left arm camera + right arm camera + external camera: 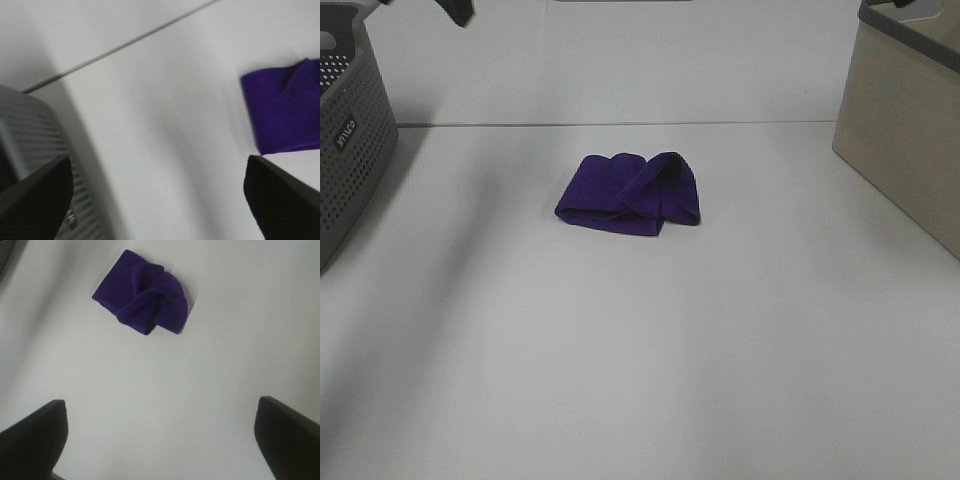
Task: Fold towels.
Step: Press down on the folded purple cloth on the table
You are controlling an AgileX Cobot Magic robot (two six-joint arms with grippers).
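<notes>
Left gripper (pixel 157 165): both dark fingers (pixel 40 192) stand wide apart with bare table between them, and nothing is held. It hangs above the left part of the table, close by the grey perforated basket (pixel 42 145), with the towel (pixel 282 112) well off to its right.

Right gripper (pixel 161 405): fingers (pixel 287 435) likewise spread wide, nothing between them but white surface. It hangs high up to the right of the towel and well apart from it, touching neither cloth nor table.

Towel: one deep purple cloth, lying on the white table (pixel 640 380) about midway between the two baskets and somewhat toward the far side. It is gathered into a compact, roughly rectangular bundle. The fold is uneven: on the right side a rounded flap lies doubled over the lower layers, and soft ridges show along the far edge. Neither gripper is in contact with it.

Surroundings: the grey perforated basket stands at the left edge of the table. A beige basket (pixel 905 140) with a dark rim stands at the right edge. A thin seam (pixel 620 123) runs left to right across the surface, just beyond the towel. The left wrist view is blurred.
</notes>
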